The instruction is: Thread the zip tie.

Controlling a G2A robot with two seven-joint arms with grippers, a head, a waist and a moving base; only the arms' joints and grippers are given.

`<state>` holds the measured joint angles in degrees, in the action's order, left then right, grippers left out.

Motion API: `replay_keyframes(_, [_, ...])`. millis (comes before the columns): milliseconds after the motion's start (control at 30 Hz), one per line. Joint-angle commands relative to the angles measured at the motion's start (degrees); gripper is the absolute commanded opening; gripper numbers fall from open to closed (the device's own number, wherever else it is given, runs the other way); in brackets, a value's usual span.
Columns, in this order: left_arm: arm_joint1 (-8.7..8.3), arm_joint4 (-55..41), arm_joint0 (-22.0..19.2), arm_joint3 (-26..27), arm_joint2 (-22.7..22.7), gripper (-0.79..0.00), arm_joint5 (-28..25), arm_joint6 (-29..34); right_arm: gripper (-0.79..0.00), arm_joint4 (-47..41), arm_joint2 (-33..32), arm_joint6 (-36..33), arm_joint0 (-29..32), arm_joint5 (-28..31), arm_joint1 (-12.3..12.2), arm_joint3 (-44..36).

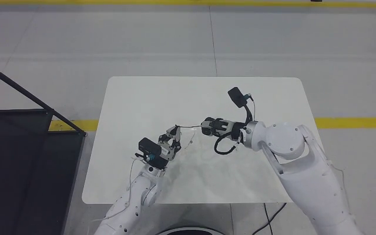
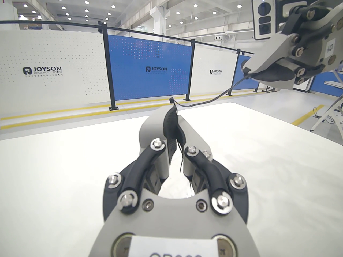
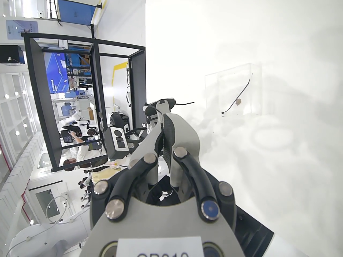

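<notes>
Zip tie [image 2: 214,99] tip hidden inside right fingers [image 2: 264,60], left fingers [image 2: 151,132] pinching

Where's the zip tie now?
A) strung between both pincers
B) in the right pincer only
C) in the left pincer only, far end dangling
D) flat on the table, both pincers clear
A: the zip tie runs from the shut left pincer, with its head poking out past the tips, across to the shut right pincer.
</notes>
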<state>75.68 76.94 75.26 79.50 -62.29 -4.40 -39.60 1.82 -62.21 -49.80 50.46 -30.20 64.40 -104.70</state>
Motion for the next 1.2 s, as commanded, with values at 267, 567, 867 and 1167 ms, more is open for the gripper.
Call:
replay_keyframes(267, [0.02, 0.51, 0.86, 1.61, -0.47, -0.785, -0.12, 1.83, -0.785, -3.18, -1.33, 2.26, 1.62, 2.62, 0.03, -0.8])
replay_keyframes(567, [0.2, 1.29, 0.96, 1.72, -0.52, -0.785, -0.29, 2.4, -0.785, -5.08, -2.14, 2.8, 2.47, 4.93, -0.02, -0.75])
replay_keyframes(867, [0.4, 1.85, 0.97, 1.86, -0.52, -0.785, -0.63, 2.52, -0.785, -6.43, -2.59, 1.64, 2.6, 6.44, -0.15, -0.25])
replay_keyframes(1167, [0.49, 2.75, 1.04, 1.46, -0.65, -0.785, -1.21, 2.63, -0.785, -8.28, -2.66, 2.61, 2.85, 7.52, -0.05, 0.25])
